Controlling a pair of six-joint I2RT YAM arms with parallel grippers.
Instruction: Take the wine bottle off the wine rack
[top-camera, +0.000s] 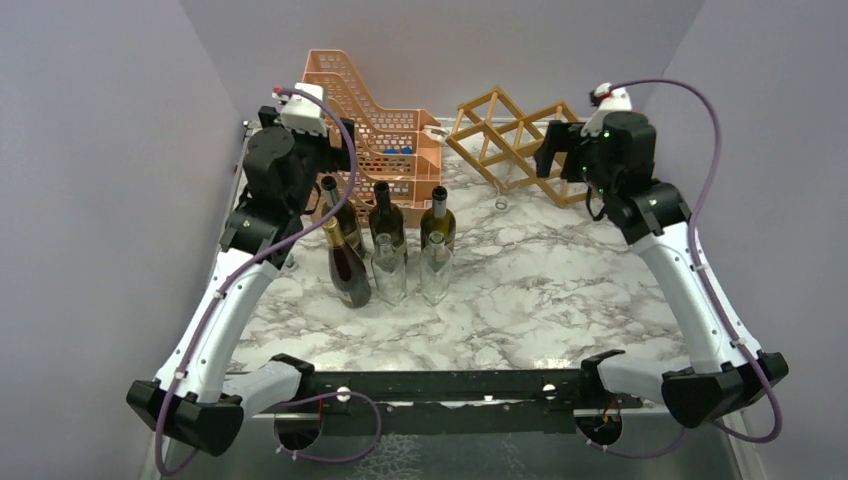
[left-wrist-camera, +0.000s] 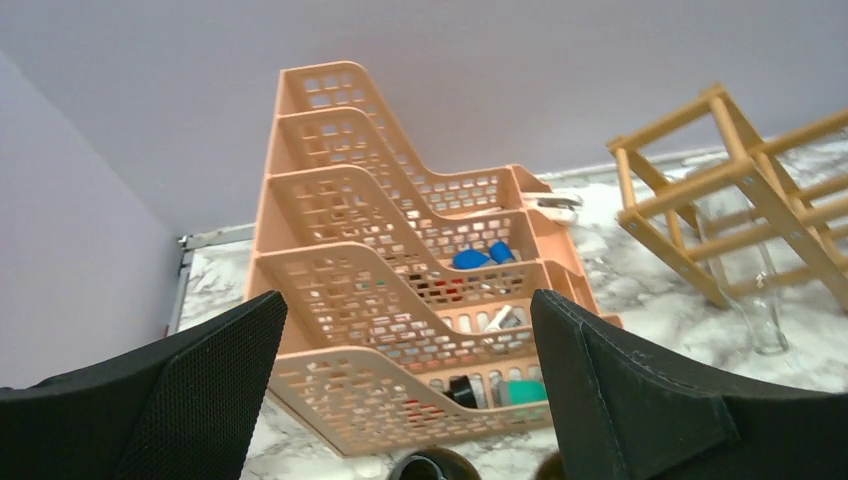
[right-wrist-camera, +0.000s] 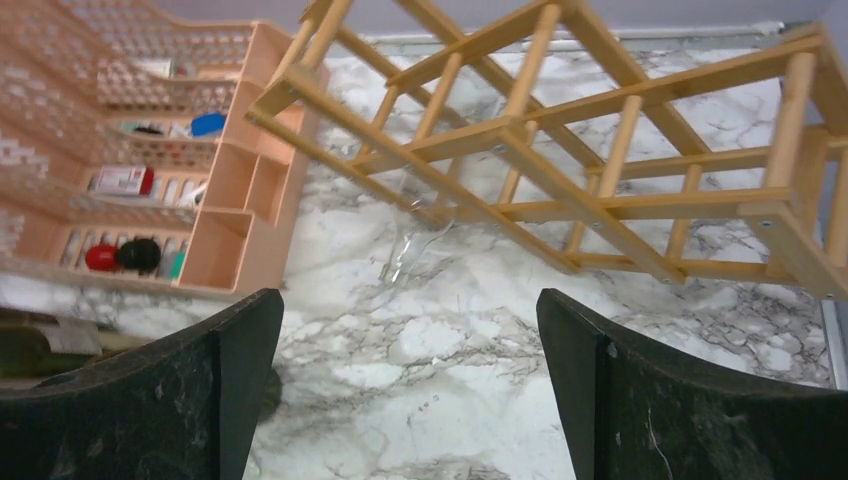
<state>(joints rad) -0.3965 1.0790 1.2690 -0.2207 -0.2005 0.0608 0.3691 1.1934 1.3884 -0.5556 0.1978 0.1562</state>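
Wine bottle (right-wrist-camera: 410, 240) of clear glass, hard to make out against the marble, seems to lie in a low cell of the wine rack (top-camera: 500, 125) at the far right of the bench (top-camera: 560, 280). Its neck pokes out toward the near left, and its mouth shows as a small ring in the top view. So, as we judge it, at least this one remains to be lifted out. We see nothing in the other cells of the wooden lattice, though clear glass could escape us. Six bottles (top-camera: 388, 250), some dark and some clear, stand upright in a cluster at the middle left of the bench, well apart from the rack. Whether any of them came off it we cannot tell. The left pincer (left-wrist-camera: 405, 400) hangs spread wide and empty above that cluster, facing the orange organiser (top-camera: 370, 110). The right pincer (right-wrist-camera: 410, 400) is likewise spread and empty, held near the rack and looking down at the protruding neck. The stepped organiser at the far left holds small odds and ends in its tiers: blue pieces higher up, and red, black and teal items lower down.
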